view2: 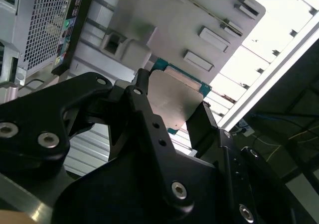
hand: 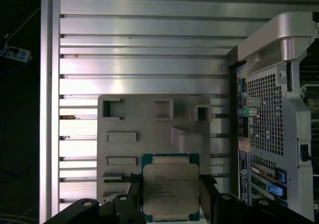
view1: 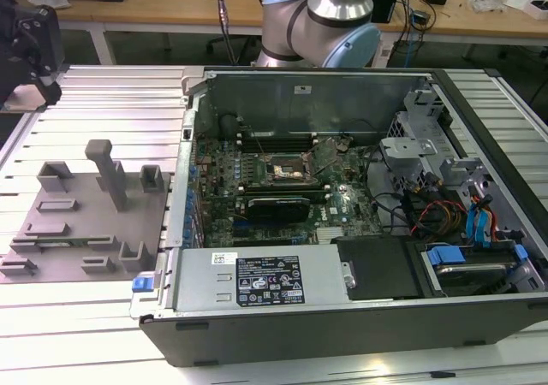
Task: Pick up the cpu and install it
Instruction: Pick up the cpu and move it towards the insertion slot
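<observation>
My jaws are pinching the cpu [hand: 170, 189] [view2: 172, 102], a small flat square chip with a silvery-grey metal top and a green rim, one black finger [hand: 207, 191] on each of two opposite edges. I hold it in the air over the grey moulded fixture plate [hand: 149, 119] [view1: 77, 231] on the slatted aluminium desk [view1: 111, 103]. In the exterior view the plate lies at nine o'clock of the open black computer case [view1: 342, 325]. The case's dark square metal-framed socket [view1: 287, 169] stands bare, well apart from the chip.
</observation>
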